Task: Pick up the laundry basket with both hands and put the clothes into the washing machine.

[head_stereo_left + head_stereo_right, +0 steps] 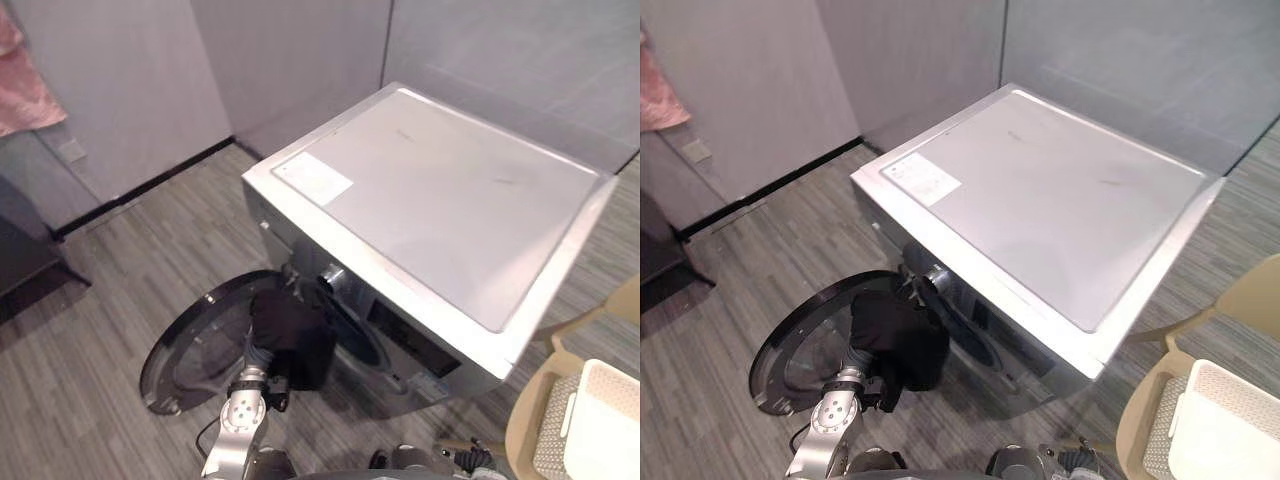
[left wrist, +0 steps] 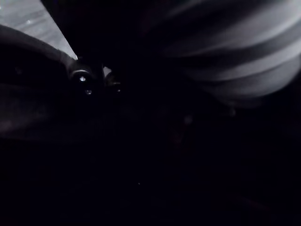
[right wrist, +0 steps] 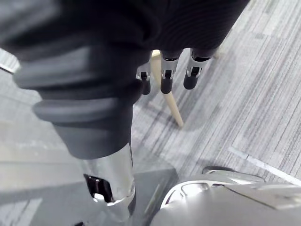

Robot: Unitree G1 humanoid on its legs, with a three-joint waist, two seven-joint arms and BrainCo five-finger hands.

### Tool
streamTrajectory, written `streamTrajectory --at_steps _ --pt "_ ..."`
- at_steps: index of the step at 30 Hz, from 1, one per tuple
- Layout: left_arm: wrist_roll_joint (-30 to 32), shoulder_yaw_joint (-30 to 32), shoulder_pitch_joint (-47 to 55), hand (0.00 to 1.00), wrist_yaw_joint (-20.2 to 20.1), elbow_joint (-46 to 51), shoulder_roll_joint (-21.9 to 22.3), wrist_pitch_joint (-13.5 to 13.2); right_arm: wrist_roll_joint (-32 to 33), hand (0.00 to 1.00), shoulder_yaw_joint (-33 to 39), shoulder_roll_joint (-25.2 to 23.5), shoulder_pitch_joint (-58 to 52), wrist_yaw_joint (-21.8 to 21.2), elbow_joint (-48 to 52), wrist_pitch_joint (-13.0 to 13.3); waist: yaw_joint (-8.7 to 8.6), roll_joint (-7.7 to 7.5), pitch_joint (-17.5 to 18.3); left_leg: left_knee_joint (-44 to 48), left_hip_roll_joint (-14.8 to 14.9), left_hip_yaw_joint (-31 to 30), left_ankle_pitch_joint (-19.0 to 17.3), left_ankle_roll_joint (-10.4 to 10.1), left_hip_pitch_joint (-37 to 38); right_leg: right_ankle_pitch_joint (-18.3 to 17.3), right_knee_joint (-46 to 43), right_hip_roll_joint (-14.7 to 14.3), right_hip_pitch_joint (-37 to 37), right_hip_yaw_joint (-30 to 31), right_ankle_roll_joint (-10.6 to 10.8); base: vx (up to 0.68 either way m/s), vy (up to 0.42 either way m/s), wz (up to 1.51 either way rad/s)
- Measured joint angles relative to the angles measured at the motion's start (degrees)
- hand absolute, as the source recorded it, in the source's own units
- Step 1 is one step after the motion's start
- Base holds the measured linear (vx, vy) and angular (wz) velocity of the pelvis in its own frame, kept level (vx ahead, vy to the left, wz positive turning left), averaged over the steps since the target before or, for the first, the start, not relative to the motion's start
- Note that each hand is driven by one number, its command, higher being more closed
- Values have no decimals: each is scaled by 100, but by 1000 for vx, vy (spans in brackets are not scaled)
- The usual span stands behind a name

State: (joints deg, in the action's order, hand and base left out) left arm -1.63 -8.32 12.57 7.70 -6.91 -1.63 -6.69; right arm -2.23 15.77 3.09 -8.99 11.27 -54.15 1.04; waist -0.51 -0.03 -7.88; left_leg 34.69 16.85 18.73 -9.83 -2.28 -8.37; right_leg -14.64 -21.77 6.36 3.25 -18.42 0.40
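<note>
The silver front-loading washing machine (image 1: 440, 190) stands with its round door (image 1: 195, 350) swung open to the left. A black garment (image 1: 295, 335) bulges at the drum opening (image 1: 355, 345). My left arm reaches up to it from below, and the cloth covers the hand. Around my left hand's ribbed cover (image 2: 235, 52) in the left wrist view it is mostly dark. My right hand (image 3: 165, 77) hangs low over the floor with straight fingers and nothing in it. The white laundry basket (image 1: 605, 425) rests on a beige chair (image 1: 530, 410) at the lower right.
Grey walls (image 1: 150, 90) close the corner behind the machine. A pink cloth (image 1: 25, 80) hangs at the upper left. A dark piece of furniture (image 1: 25, 250) stands at the left edge. Beneath my right hand a beige chair leg (image 3: 171, 103) crosses the grey plank floor (image 3: 244, 94).
</note>
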Motion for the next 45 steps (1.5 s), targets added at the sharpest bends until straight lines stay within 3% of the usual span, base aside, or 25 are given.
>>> streamTrajectory --at_steps 1,4,5,9,10,11,13,14,18,21,23,24,26,30,37,41,45 --pt "1 -3 -6 100 0 0 61 1 3 0 7 11 33 28 67 10 52 38 -6 0 -250 -751 -285 -17 -106 0 -16 -40 53 267 -1 44 87 -100" --pt "2 35 15 100 32 2 108 1 3 0 11 0 -6 33 170 19 130 72 8 -654 -637 -1446 -310 -30 -122 -8 -204 -103 224 678 25 48 152 -97" --pt "1 139 23 100 78 7 164 3 2 0 17 38 -10 41 215 20 148 134 34 -853 -625 -1494 -413 -294 25 -84 -348 -153 321 863 149 53 153 -60" --pt "-2 406 -16 100 269 51 134 19 14 0 -12 -234 -137 93 540 35 131 -279 -154 -692 -769 -1043 -496 -295 31 -118 -910 91 752 1188 241 4 145 -46" --pt "-3 424 -16 100 297 76 135 23 37 0 -12 -246 -152 94 596 40 131 -310 -202 -515 -770 -1025 -533 -282 -36 -122 -1046 102 816 1227 247 -83 88 -31" --pt "-5 422 -18 100 371 162 145 24 71 0 -12 -236 -149 100 660 57 127 -224 -339 -111 -733 -1006 -690 -251 -229 -187 -1348 162 983 1237 344 -133 76 -24" --pt "-8 425 -138 100 436 410 174 20 199 0 -74 -179 -122 110 883 90 152 -197 -586 670 -637 -994 -1084 -192 -634 -450 -2040 198 1420 1313 381 -205 68 -18" --pt "-9 433 -346 100 530 482 176 14 240 0 -107 -137 -66 125 1045 98 126 -131 -735 1293 -564 -993 -1503 -127 -1128 -783 -2674 250 1924 1386 415 -228 22 -2" --pt "-145 514 -922 100 825 467 257 23 300 0 -135 -96 117 236 1325 106 125 -155 -1197 2769 -323 -1034 -2135 -56 -2218 -1284 -4089 263 3090 1551 376 -232 -20 -12" --pt "-528 616 -1594 100 1156 260 327 10 451 0 -183 -128 224 403 1546 124 113 -233 -1399 4012 -76 -1227 -2486 -33 -3425 -1521 -5232 155 4300 1677 304 -235 -46 -19" --pt "-632 627 -1926 100 1249 98 309 9 479 0 -217 -122 242 487 1667 116 95 -260 -1441 4369 -55 -1316 -2536 -34 -3898 -1576 -5564 150 4754 1695 292 -178 -47 -6" --pt "-817 735 -2400 100 1387 -76 231 4 575 0 -286 -127 231 545 2096 110 73 -310 -1571 4894 49 -1411 -2638 -45 -4505 -1613 -6041 77 5380 1729 270 -188 -55 -18" --pt "-925 893 -2642 100 1446 -125 147 4 650 0 -366 -156 214 565 2474 121 -8 -386 -1642 5213 135 -1446 -2734 -31 -4840 -1641 -6329 10 5753 1779 268 -160 -50 -23" --pt "-1156 1164 -3559 100 1746 -248 -372 6 883 0 -657 -194 -111 478 3600 344 -188 -513 -1801 6026 224 -1619 -2840 -39 -5839 -1697 -7074 -80 6777 1873 285 -100 -61 -12" --pt "-884 1181 -5581 100 2050 -249 -2022 38 1128 0 -897 -261 -567 96 4780 539 -504 -635 -2051 6981 320 -1881 -2920 -75 -7171 -1687 -7920 -244 8133 2004 263 -49 -94 -10" --pt "-236 362 -6646 100 2169 -281 -2580 145 1204 0 -908 -258 -758 -128 5141 676 -539 -643 -2166 7127 321 -1963 -2918 -74 -7414 -1632 -8045 -244 8354 1973 197 -1 -67 -1" --pt "1058 -983 -7824 100 2314 -646 -3054 289 1361 0 -959 -245 -843 -394 5385 873 -629 -650 -2170 7152 313 -1988 -2918 -73 -7532 -1631 -8059 -238 8451 1952 195 9 -42 0"
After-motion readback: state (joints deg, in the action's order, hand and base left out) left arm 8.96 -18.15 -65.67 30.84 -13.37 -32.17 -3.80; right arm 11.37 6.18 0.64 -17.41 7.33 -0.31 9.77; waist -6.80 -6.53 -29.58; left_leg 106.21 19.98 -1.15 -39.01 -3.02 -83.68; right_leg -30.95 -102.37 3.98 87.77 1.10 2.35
